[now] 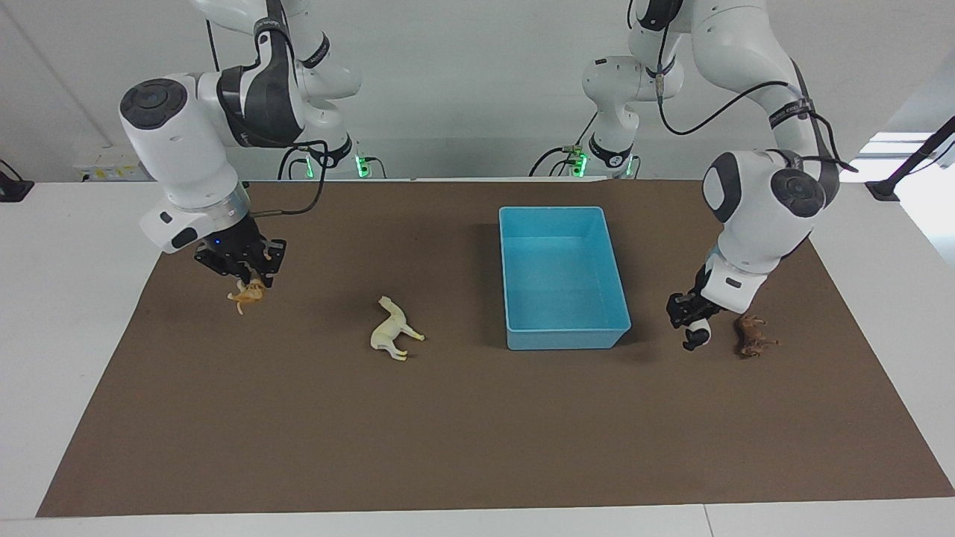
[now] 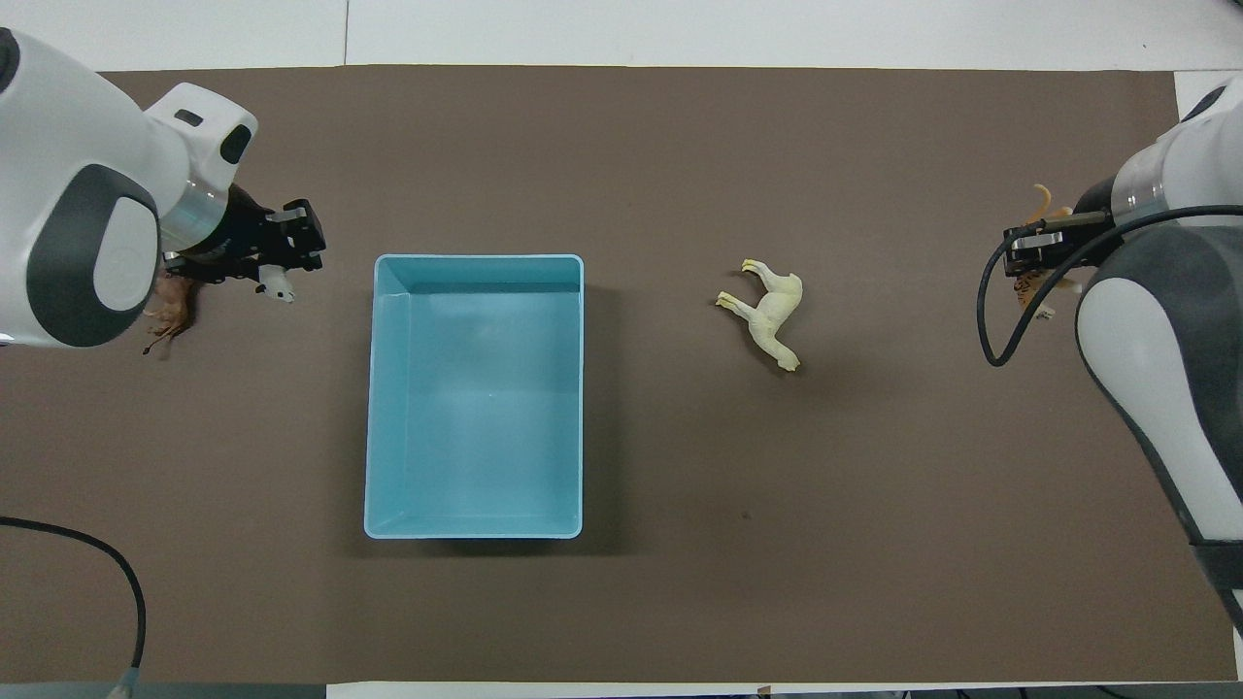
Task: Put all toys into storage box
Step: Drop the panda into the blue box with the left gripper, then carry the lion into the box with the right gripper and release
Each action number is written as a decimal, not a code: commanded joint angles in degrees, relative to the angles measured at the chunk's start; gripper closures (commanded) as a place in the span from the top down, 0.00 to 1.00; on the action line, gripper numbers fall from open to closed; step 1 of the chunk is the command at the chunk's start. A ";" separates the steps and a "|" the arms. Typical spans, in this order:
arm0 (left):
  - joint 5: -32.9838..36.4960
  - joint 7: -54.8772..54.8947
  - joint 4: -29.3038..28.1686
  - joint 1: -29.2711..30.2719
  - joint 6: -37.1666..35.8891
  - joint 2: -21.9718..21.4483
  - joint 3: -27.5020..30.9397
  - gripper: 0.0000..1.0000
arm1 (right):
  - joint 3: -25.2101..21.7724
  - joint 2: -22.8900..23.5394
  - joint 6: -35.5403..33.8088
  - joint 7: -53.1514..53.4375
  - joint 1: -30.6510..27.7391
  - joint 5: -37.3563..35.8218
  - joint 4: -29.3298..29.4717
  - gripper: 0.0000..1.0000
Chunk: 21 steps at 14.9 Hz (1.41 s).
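The storage box (image 1: 565, 341) (image 2: 476, 408), light blue, stands on the brown mat with nothing in it. My left gripper (image 1: 690, 325) (image 2: 284, 264) is shut on the black-and-white panda (image 1: 697, 338) (image 2: 277, 286), which hangs well above the mat between the box and the brown lion (image 1: 752, 335) (image 2: 173, 311). The lion lies on the mat toward the left arm's end. My right gripper (image 1: 251, 282) (image 2: 1035, 254) is shut on the orange tiger (image 1: 245, 296) (image 2: 1035, 287), raised over the mat at the right arm's end. The cream horse (image 1: 393, 333) (image 2: 770, 313) lies between the box and the tiger.
A brown mat (image 1: 477, 432) covers most of the white table (image 1: 60, 298). Black cables hang from both wrists. The left arm's forearm partly covers the lion in the overhead view.
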 commanded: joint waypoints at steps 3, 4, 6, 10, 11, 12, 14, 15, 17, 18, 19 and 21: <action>-0.30 -14.84 -17.16 -12.93 6.24 -7.85 0.79 0.29 | 1.04 -2.08 -1.67 -1.27 -0.46 0.19 -0.18 0.00; -0.30 -16.60 -19.81 -14.52 8.78 -8.74 0.79 0.34 | 1.13 -2.08 -1.76 -1.10 -0.46 0.28 -0.18 0.00; -0.30 -17.32 -21.33 -15.94 9.34 -9.36 0.79 0.92 | 3.06 -2.17 -1.76 -0.40 -0.46 0.63 -0.09 0.00; 1.01 -16.09 -18.26 -14.02 5.92 -9.89 1.14 1.00 | 7.18 -2.17 -1.68 6.52 -0.46 0.72 0.61 0.00; 2.15 -13.39 -17.21 -11.92 4.60 -10.06 1.05 1.00 | 8.94 -2.17 -1.68 9.77 -0.38 0.72 0.61 0.00; 2.51 -8.84 -16.33 -9.99 4.07 -10.07 1.14 1.00 | 11.13 -2.17 -1.68 13.63 -0.46 0.72 0.70 0.00; 3.65 -0.32 -15.88 -4.73 4.93 -9.80 1.23 1.00 | 16.48 -2.17 -0.63 20.84 -0.38 0.72 0.61 0.00; 4.61 6.87 -15.70 -0.86 5.98 -9.63 1.23 1.00 | 20.08 -2.08 0.60 26.36 -0.38 0.80 0.61 0.00; 4.97 20.50 -16.23 6.52 9.75 -9.28 1.23 1.00 | 25.89 -0.94 5.33 33.50 -0.38 1.59 0.35 0.00; 4.97 25.17 -16.40 9.34 12.12 -9.10 1.23 1.00 | 28.53 -0.24 7.88 36.49 0.15 2.99 0.00 0.00; 4.97 28.00 -16.49 11.46 14.15 -8.66 1.23 1.00 | 28.99 0.99 10.51 41.05 3.89 3.18 -0.09 0.00; 6.46 32.58 -16.41 14.45 18.89 -6.47 1.23 1.00 | 28.82 4.50 16.14 48.97 10.50 2.22 -0.26 0.00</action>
